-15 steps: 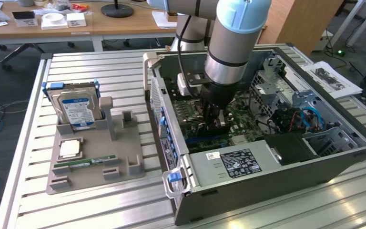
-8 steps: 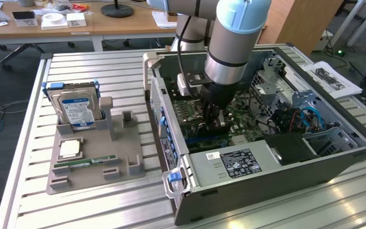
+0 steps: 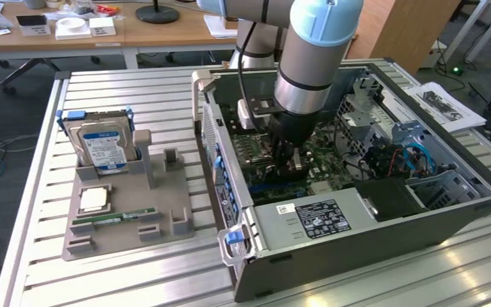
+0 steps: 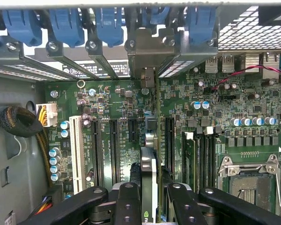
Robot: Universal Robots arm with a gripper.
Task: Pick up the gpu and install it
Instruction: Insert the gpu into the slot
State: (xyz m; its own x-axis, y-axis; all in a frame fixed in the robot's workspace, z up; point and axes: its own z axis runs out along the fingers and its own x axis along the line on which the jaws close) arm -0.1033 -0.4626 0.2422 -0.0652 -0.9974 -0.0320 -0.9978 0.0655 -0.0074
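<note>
**GPU let go edge-on over the motherboard slots, arm plunged into the open case**

The hand point(image 4: 149, 199) is opening around the gpu point(image 4: 149, 164), pads letting go of its two faces; the card sits edge-on between the fingers point(image 4: 127, 201). Its long axis runs away from the hand toward the rear bracket wall of the case, parallel to the row of black expansion slots point(image 4: 113, 145) on the motherboard point(image 4: 210, 108). The silver end bracket point(image 4: 149, 77) reaches into the line of rear slot openings under the blue latches point(image 4: 65, 23). The card's lower edge lies between two black slots, in line with a slot of its own; whether it is seated or only resting on top cannot be told.

In the exterior view the arm point(image 3: 314, 57) comes straight down into the open computer case point(image 3: 450, 192), wrist vertical, the hand point(image 3: 290, 167) low over the green board near the case's middle. The case lies on its side on the slatted metal surface point(image 3: 126, 83).

Well apart, on the exterior view's left, a grey holder tray point(image 3: 126, 236) carries a hard drive point(image 3: 100, 144) standing upright and a thin memory stick point(image 3: 113, 217) lying flat. No other card sits on the tray.
</note>
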